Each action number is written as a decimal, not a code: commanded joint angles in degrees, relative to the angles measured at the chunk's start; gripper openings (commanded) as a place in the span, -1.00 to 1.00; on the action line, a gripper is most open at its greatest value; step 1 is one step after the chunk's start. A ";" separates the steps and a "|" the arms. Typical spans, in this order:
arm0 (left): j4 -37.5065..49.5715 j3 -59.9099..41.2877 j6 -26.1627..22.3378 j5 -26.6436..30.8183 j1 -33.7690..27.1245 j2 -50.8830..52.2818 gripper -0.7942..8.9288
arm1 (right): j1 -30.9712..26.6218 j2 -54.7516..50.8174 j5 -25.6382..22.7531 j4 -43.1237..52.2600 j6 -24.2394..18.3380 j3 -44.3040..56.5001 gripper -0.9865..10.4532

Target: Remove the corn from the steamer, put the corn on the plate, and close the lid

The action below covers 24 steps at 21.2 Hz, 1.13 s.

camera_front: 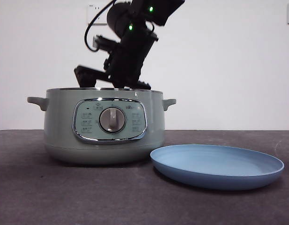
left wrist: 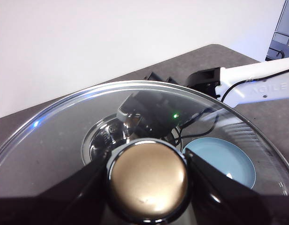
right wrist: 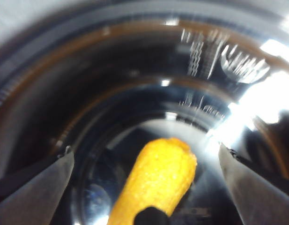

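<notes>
The sage-green steamer (camera_front: pixel 104 126) stands open at the left, with the light-blue plate (camera_front: pixel 217 164) to its right, bare. My right arm (camera_front: pixel 128 51) reaches down into the pot. In the right wrist view the right gripper (right wrist: pixel 144 154) is open, its jaws spread on both sides of the yellow corn (right wrist: pixel 158 178) lying on the pot's dark bottom. My left gripper (left wrist: pixel 148 183) is shut on the knob (left wrist: pixel 148 176) of the glass lid (left wrist: pixel 64 140) and holds it high above the pot, out of the front view. The plate (left wrist: pixel 224 159) shows through the glass.
The dark grey table (camera_front: pixel 64 197) stretches in front of the pot and plate. A wall socket (camera_front: pixel 98 11) sits on the white wall behind. The right arm's white link (left wrist: pixel 256 84) crosses above the plate in the left wrist view.
</notes>
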<state>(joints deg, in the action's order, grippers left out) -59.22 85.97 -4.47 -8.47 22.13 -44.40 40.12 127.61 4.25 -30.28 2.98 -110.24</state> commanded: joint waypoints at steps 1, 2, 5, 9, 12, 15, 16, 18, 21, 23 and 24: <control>2.49 0.79 -0.07 -0.63 -0.11 0.50 -0.85 | 0.13 1.77 -0.39 0.48 -0.28 -0.22 0.32; 2.49 0.79 -0.07 -0.61 -0.11 0.50 -0.85 | 0.13 2.25 -0.42 0.31 0.04 -0.22 0.29; 2.49 0.79 -0.07 -0.63 -0.11 0.50 -0.85 | 0.15 3.76 -1.62 -0.26 0.04 -0.22 0.20; 2.49 0.79 -0.07 -0.61 -0.11 0.50 -0.85 | 0.44 4.52 -1.62 -0.70 0.09 -0.22 -0.35; 2.49 0.79 -0.07 -0.61 -0.11 0.50 -0.85 | 0.61 4.50 -1.18 -0.57 -0.04 -0.22 -0.85; 2.23 0.79 -0.07 -0.61 -0.11 0.50 -0.85 | 0.70 3.21 -1.20 0.04 0.02 -0.59 -0.85; 2.14 0.79 -0.04 -0.61 -0.11 0.50 -0.85 | 0.70 1.38 -1.29 0.20 0.00 -0.61 -0.85; 2.14 0.79 -0.04 -0.63 -0.11 0.48 -0.85 | 0.70 -4.15 -1.33 0.22 0.00 -0.61 -0.85; 2.14 0.79 -0.04 -0.68 -0.11 0.48 -0.85 | 0.33 -15.06 -2.08 -3.13 -0.02 -0.61 -0.85; 2.14 0.79 -0.07 -0.68 -0.11 0.48 -0.85 | -0.31 -22.47 -6.29 -10.36 -0.94 -0.61 -0.85; 2.14 0.79 -0.07 -0.68 -0.11 0.48 -0.85 | -1.16 -25.07 -6.23 -12.44 -1.11 -0.61 -0.85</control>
<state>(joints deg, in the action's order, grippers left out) -59.64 85.97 -4.47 -8.69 22.13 -44.60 39.00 102.00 -1.63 -43.53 2.31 -111.13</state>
